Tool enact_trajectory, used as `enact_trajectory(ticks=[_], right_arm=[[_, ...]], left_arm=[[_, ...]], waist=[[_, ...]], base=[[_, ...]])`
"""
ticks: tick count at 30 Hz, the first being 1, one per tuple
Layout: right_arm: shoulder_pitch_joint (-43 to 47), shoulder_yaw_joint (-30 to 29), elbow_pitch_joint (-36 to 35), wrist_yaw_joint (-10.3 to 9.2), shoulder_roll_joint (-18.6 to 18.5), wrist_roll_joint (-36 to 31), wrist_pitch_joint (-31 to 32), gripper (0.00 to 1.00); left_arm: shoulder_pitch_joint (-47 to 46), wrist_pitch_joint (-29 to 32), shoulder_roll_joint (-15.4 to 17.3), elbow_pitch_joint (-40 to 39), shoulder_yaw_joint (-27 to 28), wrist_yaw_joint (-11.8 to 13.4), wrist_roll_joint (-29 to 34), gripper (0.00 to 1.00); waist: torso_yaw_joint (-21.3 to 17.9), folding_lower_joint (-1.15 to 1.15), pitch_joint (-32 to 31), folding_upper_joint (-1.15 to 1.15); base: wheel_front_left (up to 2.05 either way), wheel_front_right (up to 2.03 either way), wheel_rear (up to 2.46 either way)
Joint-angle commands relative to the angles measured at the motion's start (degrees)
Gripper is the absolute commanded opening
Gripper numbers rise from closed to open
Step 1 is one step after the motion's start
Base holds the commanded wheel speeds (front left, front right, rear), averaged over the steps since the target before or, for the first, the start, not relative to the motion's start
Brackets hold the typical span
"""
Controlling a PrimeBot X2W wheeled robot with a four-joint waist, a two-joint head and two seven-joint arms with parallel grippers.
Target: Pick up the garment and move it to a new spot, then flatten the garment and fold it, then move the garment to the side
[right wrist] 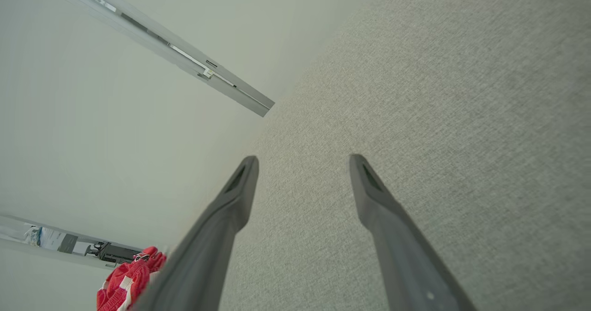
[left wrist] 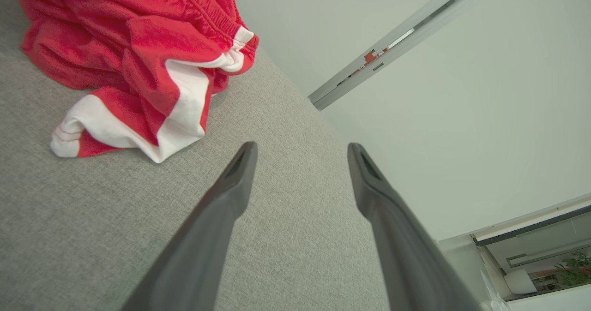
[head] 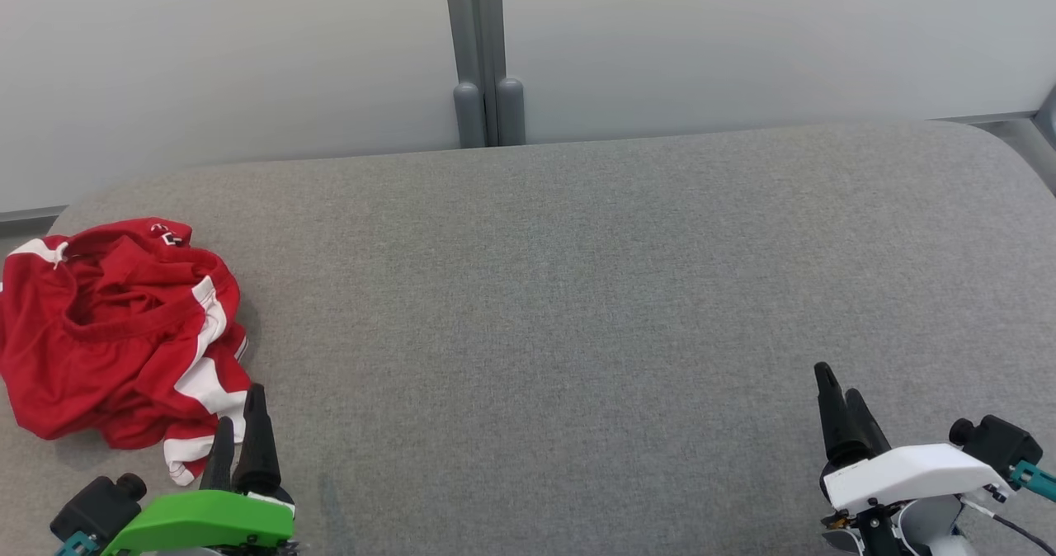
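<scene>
On the grey surface (head: 577, 292), 1 garment (head: 115, 333), seemingly shorts.

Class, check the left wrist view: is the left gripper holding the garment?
No: the left gripper is open and empty, and the garment lies crumpled apart from it.

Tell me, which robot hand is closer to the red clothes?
Left. The left gripper sits just beside the red garment's near edge, open and apart from it. The right gripper is far off on the other side of the grey surface, also open.
</scene>
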Motion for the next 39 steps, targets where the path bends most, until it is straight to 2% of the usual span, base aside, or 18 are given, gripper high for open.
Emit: enact_trajectory(ticks=[1, 15, 39], right_arm=[[-0.1, 0.1, -0.4, 0.02, -0.4, -2.7, -0.7, 1.00], [0.1, 1.1, 0.4, 0.02, -0.4, -13.9, -3.2, 1.00], [0.5, 2.4, 2.4, 0.02, -0.6, -27.7, -6.7, 1.00]], left_arm=[[0.1, -0.7, 0.4, -0.8, -0.3, 0.4, 2.5, 1.00], [1.1, -3.2, 0.5, -1.6, -1.1, 2.6, 14.9, 1.00], [2.4, -6.7, 0.6, -1.7, -3.3, 4.1, 29.3, 1.00]], waist=[[0.0, 0.00, 0.0, 0.00], [0.1, 0.00, -0.4, 0.00], [0.1, 0.00, -1.3, 0.00]], base=[[0.00, 0.00, 0.00], [0.00, 0.00, 0.00], [0.00, 0.00, 0.00]])
